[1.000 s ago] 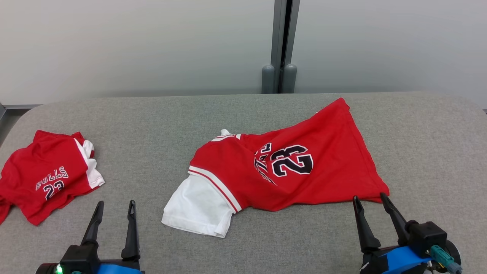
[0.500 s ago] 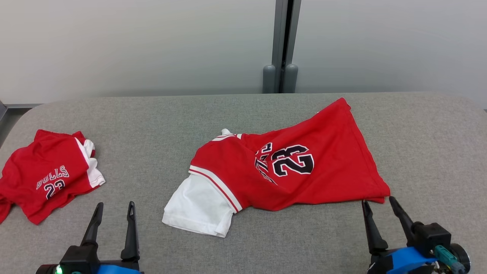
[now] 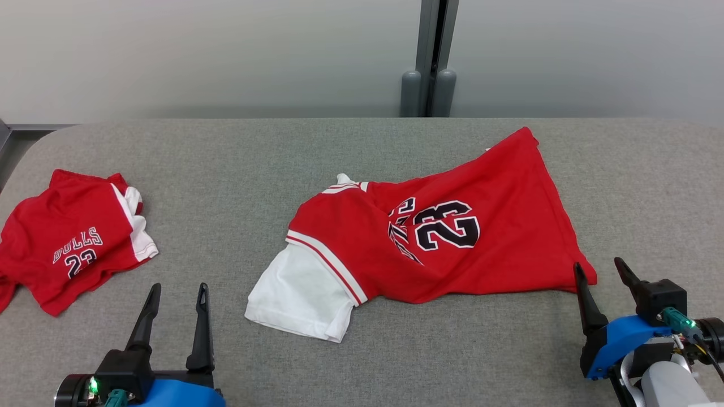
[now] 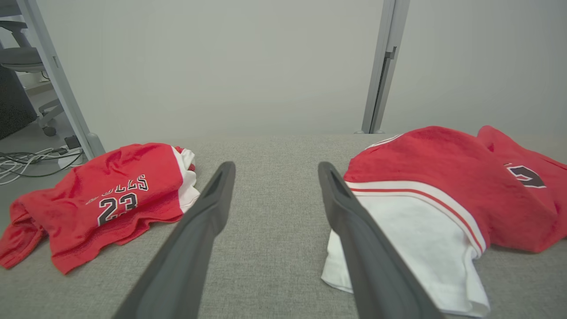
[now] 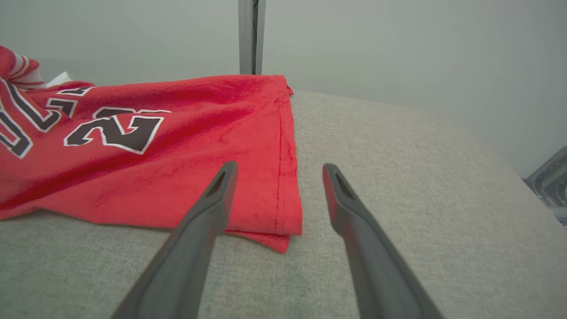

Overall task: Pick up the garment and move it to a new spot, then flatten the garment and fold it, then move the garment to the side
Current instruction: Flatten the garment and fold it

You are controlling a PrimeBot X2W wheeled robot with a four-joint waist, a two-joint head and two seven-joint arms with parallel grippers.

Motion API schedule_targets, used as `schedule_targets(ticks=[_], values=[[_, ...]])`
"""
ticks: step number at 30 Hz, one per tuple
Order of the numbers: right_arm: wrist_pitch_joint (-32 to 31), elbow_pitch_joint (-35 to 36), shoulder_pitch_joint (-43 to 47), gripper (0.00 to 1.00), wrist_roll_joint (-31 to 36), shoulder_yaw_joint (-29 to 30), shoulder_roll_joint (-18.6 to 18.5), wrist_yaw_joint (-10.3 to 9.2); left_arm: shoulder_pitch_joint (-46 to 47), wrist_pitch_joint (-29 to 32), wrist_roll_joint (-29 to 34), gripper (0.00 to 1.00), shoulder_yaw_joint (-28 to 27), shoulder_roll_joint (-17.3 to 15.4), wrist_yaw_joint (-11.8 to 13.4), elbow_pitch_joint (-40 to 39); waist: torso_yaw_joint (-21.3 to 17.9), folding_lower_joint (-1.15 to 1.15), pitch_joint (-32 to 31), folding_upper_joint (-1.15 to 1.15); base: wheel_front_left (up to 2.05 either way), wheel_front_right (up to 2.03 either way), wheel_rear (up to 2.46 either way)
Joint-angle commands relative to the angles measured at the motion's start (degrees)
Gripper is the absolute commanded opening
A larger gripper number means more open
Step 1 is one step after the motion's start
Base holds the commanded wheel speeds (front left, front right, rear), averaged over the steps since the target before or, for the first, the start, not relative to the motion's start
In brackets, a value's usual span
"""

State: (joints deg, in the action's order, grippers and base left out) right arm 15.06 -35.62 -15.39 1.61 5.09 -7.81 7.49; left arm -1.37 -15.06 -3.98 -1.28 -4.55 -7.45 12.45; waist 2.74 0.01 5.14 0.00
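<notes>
One red jersey (image 3: 452, 237) (black 23, white sleeve at its lower left) lies rumpled mid-frame on the grey counter (image 3: 226, 169), its hem corner at lower right. Both have their fingers apart and hold nothing: the left end effector (image 3: 179, 287) sits at bottom left, and the right end effector (image 3: 597, 263) now brackets that corner, having shifted rightward. The camera moved too.

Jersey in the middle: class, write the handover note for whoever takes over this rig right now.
Left gripper: open, holding nothing, over bare table.
Right gripper: open, holding nothing, by the jersey's near right corner.
Jersey: mid-table, rumpled and unfolded, white sleeve toward the robot's left.
Second jersey: bunched at the table's left.
Done: cannot tell whether the jersey has been re-placed.
Left: flatten, fold, move aside.
</notes>
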Motion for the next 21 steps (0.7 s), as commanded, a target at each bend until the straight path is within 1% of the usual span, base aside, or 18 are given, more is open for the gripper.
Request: schedule_targets(ticks=[1, 7, 13, 14, 15, 16, 19, 21], values=[[0.17, -2.24, -1.59, 1.00, 0.20, 0.03, -0.99, 0.01, 1.23, -0.17, -0.15, 1.00, 0.19, -0.23, -0.06, -0.28, 0.57, -0.01, 0.91, 0.00, 0.00, 0.00, 0.00], [0.16, -10.60, -5.70, 1.00, 0.06, -0.63, -2.90, 0.01, 2.71, -0.17, -0.54, 1.00, 0.82, -0.53, -0.06, -0.29, 1.68, -0.01, 3.15, 0.00, 0.00, 0.00, 0.00], [0.17, -14.32, -7.98, 1.00, -1.15, -2.25, -2.40, 0.01, 3.49, -0.17, -0.93, 1.00, 1.07, -0.36, -0.06, -0.19, 2.10, -0.01, 4.79, 0.00, 0.00, 0.00, 0.00], [0.17, -15.21, -8.41, 0.44, -1.62, -2.58, -2.32, 0.01, 3.63, -0.17, -0.96, 1.00, 1.11, -0.31, -0.06, -0.13, 2.11, -0.01, 4.90, 0.00, 0.00, 0.00, 0.00], [0.17, -15.90, -8.95, 0.15, -2.22, -2.86, -2.21, 0.01, 3.77, -0.17, -0.96, 1.00, 1.14, -0.27, -0.06, -0.07, 2.10, -0.01, 5.01, 0.00, 0.00, 0.00, 0.00], [0.17, -16.62, -9.36, 0.00, -2.95, -3.24, -1.95, 0.01, 3.89, -0.17, -0.93, 1.00, 1.17, -0.23, -0.06, -0.01, 2.09, -0.01, 5.07, 0.00, 0.00, 0.00, 0.00], [0.17, -18.08, -9.97, 0.00, -5.48, -4.32, -1.37, 0.01, 3.94, -0.17, -1.00, 1.00, 0.94, -0.16, -0.06, 0.18, 1.84, -0.01, 4.93, 0.00, 0.00, 0.00, 0.00], [0.17, -17.22, -9.41, 0.00, -6.86, -6.42, -1.17, 0.01, 3.61, -0.17, -0.88, 1.00, 0.74, 0.05, -0.06, 0.25, 1.32, -0.01, 4.35, 0.00, 0.00, 0.00, 0.00]])
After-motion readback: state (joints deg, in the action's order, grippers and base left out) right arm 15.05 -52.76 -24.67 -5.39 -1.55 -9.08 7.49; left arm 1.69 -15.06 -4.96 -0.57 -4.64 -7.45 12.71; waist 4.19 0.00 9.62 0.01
